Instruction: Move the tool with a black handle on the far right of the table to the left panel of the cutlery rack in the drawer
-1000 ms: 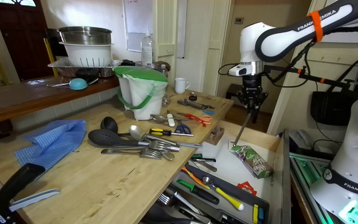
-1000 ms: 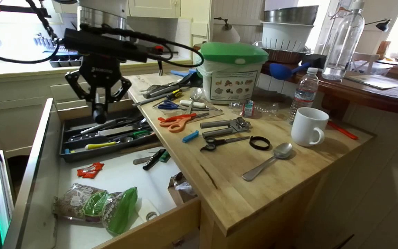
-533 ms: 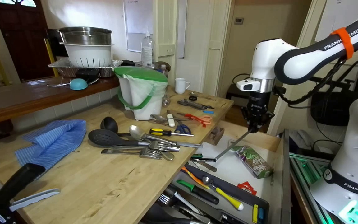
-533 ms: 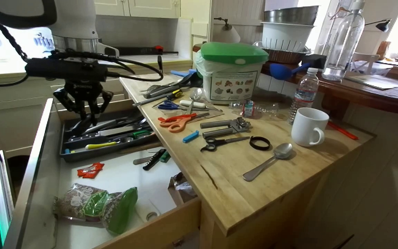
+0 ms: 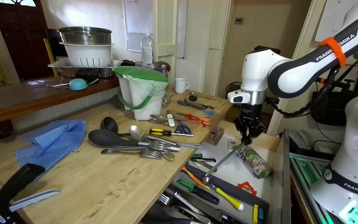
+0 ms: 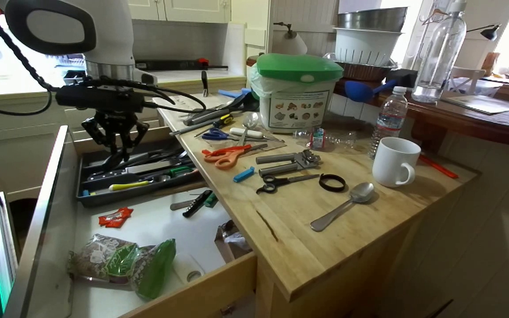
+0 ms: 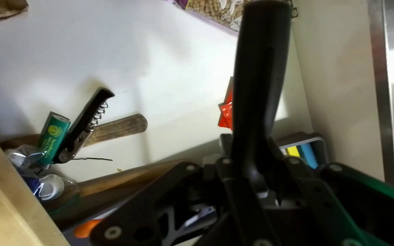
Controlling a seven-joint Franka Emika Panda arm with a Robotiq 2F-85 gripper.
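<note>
The tool has a long black handle (image 7: 260,78) and a thin metal shaft (image 5: 224,161). My gripper (image 5: 246,140) is shut on the tool around its handle, also in the wrist view (image 7: 257,162). The tool slants; in an exterior view its shaft end appears over the edge of the cutlery rack (image 5: 262,202), contact unclear. In an exterior view the black handle (image 6: 112,162) appears in front of the rack (image 6: 97,202). The rack lies in the open drawer (image 5: 286,177), partly hidden by the table (image 5: 113,186). The gripper hides much of the rack in the wrist view.
The rack holds a yellow-handled scoop (image 5: 228,199), a green-and-black knife (image 5: 199,191) and other utensils. A corkscrew (image 7: 84,126), a red packet (image 6: 115,217) and a food bag (image 5: 255,163) lie in the drawer. The table edge overhangs the drawer.
My gripper has come down lower with the tool held in it. The shaft's end has swung from near the food bag to the rack's edge.
</note>
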